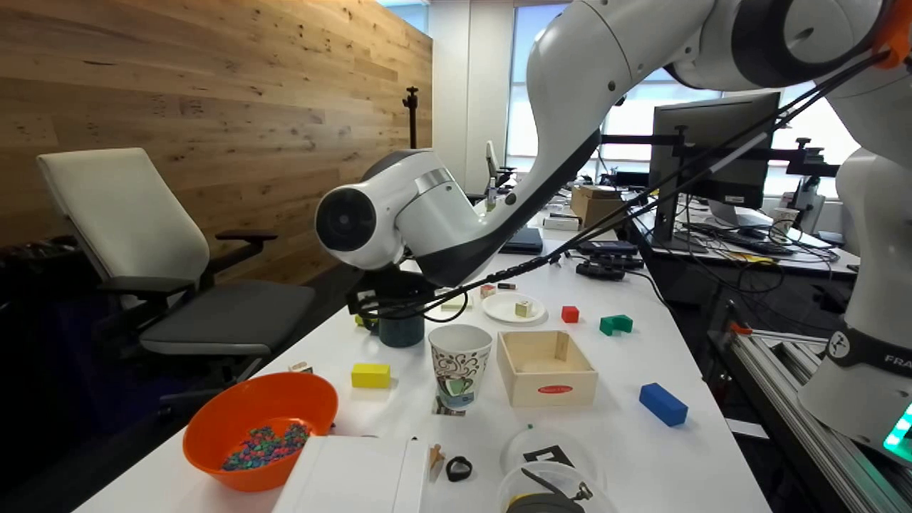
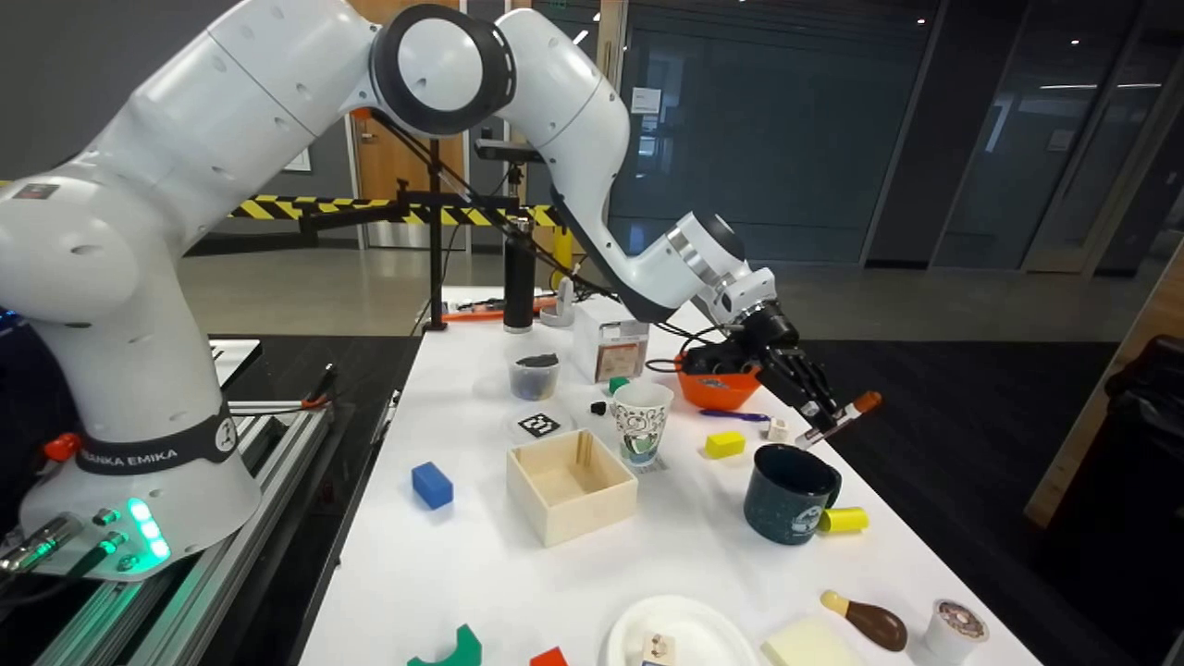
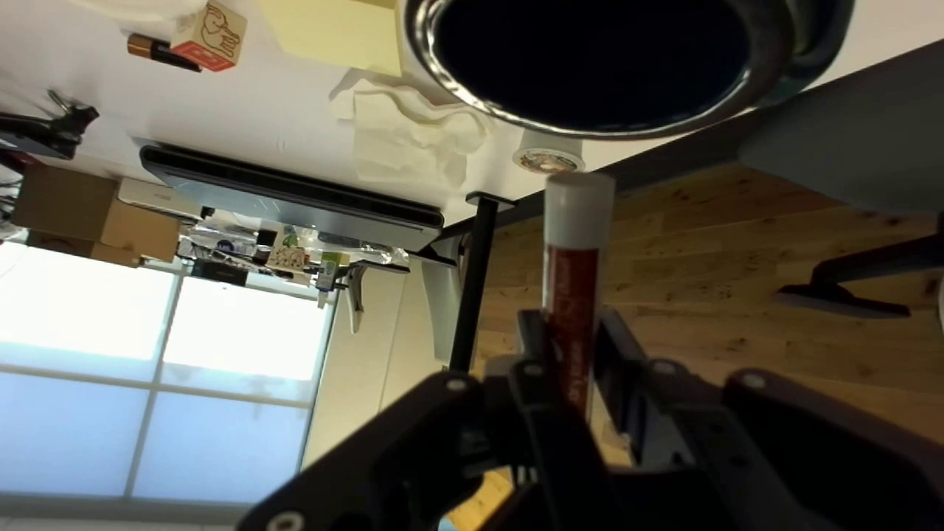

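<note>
Red-white marker (image 3: pixel 575 284), clasped in tool (image 3: pixel 571 335), near mug (image 2: pixel 782 504)

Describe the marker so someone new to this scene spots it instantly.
Follow the white arm down to its black gripper, near the dark mug. Its jaws are shut on the marker. Slim, with a red label and one orange end, it is held in the air, whereas the purple pen lies on the table.
</note>
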